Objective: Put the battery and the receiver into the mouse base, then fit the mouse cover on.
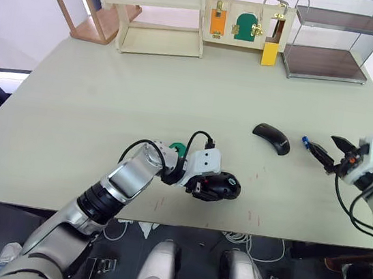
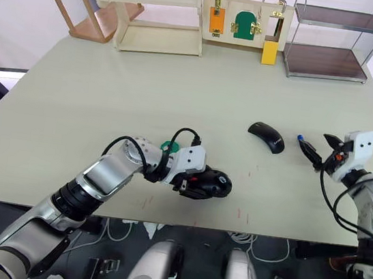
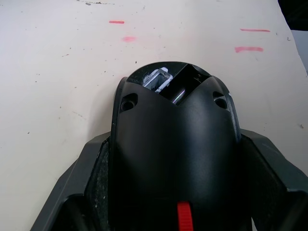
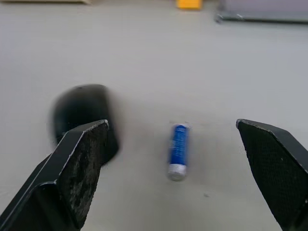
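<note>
Setting: robotics test lab. Pale beige counter carries red marker ticks near the lower edge. Upper centre: wooden practice board with latches and small doors. Upper right: grey wire-frame shelf rack. Upper left: plain wooden shelf unit.

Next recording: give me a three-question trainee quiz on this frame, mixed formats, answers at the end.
1. True or false: the battery is already inside the mouse base.
2. Which pincer is shut on the mouse base? A) left B) right C) neither
3. Fill in: the mouse cover lies on the table between the mouse base and the ____.

Key
1. False. It lies on the table, in front of the open right pincer.
2. A. The left pincer clamps it.
3. Battery.
</note>
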